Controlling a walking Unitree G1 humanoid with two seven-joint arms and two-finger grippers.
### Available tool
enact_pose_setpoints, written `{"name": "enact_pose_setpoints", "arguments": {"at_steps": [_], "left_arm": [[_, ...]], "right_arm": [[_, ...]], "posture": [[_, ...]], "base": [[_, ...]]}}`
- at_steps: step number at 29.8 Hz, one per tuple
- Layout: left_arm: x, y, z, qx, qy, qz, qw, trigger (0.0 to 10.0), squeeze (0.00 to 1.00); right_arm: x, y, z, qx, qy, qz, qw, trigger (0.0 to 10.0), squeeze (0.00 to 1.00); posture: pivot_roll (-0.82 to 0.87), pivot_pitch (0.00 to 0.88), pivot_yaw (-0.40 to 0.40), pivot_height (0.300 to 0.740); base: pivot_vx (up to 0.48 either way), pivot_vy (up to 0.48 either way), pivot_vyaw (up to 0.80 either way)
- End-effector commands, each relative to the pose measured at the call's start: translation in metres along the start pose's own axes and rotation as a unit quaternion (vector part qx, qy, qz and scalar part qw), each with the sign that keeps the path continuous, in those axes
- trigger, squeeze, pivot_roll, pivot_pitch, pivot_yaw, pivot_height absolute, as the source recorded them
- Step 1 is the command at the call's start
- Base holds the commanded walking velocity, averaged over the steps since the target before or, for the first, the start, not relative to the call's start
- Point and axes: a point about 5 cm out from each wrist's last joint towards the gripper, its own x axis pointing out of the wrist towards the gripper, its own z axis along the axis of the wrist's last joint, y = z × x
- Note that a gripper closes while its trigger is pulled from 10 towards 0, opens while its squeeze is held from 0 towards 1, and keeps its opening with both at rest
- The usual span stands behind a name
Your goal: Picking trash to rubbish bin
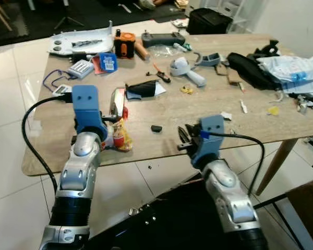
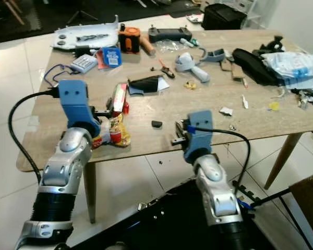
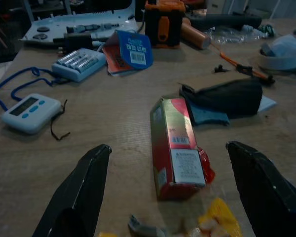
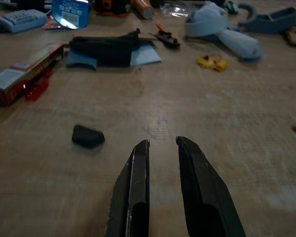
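Left fingers: spread wide apart, nothing between them, aimed along the tabletop at the near edge.
Left gripper: lower left of the left eye view, well above the table's front edge, still above and short of the trash.
Red carton: centre of the left wrist view, lying flat and lengthwise, seen between the two open fingers, not yet touched.
Yellow wrapper: crumpled, just beside the carton's near end, at the table edge by the left wrist.
Right fingers: nearly together, a narrow gap between, gripping nothing.
Right gripper: lower centre of the left eye view, at the table's front edge, pointing inward over bare wood.
Small black piece: left of centre in the right wrist view, on the wood, near the right fingertips but apart from them.
Step in hand: judged as the approach to a first pick, left side lined up on carton and wrapper.
Next move: likely further forward and down, then closing across the carton's narrow width; wrapper may slip or come along.
Table: light wood grain, cluttered with tools, a battery pack, a timer on a blue cord, dark fabric, plastic bags at upper right.
Room: pale glossy floor tiles around the table, dark mat area along the top of the frame; bin not made out.
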Motion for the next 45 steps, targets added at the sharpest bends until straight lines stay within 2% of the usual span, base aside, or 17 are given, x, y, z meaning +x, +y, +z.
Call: {"name": "enact_pose_setpoints", "arguments": {"at_steps": [1,21,29,30,37,40,45], "left_arm": [[-0.002,-0.001,-0.005,-0.005,0.008,0.001,1.0,10.0,0.0],[-0.003,-0.004,-0.008,0.012,0.023,-0.013,1.0,10.0,0.0],[0.002,0.001,-0.015,0.031,0.049,-0.005,0.998,10.0,0.0],[0.003,0.001,-0.016,0.029,0.048,-0.008,0.998,10.0,1.0],[0.005,0.002,-0.018,0.031,0.065,-0.022,0.997,10.0,1.0],[0.0,-0.001,-0.015,0.011,0.064,-0.052,0.997,10.0,1.0],[-0.006,0.007,-0.013,-0.01,0.069,-0.055,0.996,10.0,1.0]], "right_arm": [[-0.002,0.0,-0.006,0.003,0.011,-0.001,1.0,10.0,0.0],[-0.004,0.0,-0.01,0.007,0.018,-0.004,1.0,10.0,0.0],[-0.006,-0.002,-0.011,0.006,0.022,-0.009,1.0,10.0,0.0],[-0.006,-0.002,-0.011,0.006,0.022,-0.01,1.0,10.0,0.0],[-0.006,-0.003,-0.011,0.006,0.021,-0.015,1.0,10.0,0.0],[-0.008,-0.004,-0.012,0.008,0.02,-0.021,1.0,10.0,0.0],[-0.008,-0.004,-0.013,0.01,0.021,-0.023,0.999,10.0,0.0]], "posture": [[0.07,0.144,-0.047,0.74],[0.08,0.157,-0.043,0.74],[0.08,0.174,-0.036,0.74],[0.08,0.174,-0.036,0.74],[0.08,0.181,-0.017,0.74],[0.08,0.18,-0.011,0.74],[0.09,0.181,-0.007,0.74]], "base": [[0.0,0.0,0.0],[0.0,0.0,0.0],[0.0,0.0,0.0],[0.0,0.0,0.0],[0.0,0.0,0.0],[0.0,0.0,0.0],[0.0,0.0,0.0]]}}
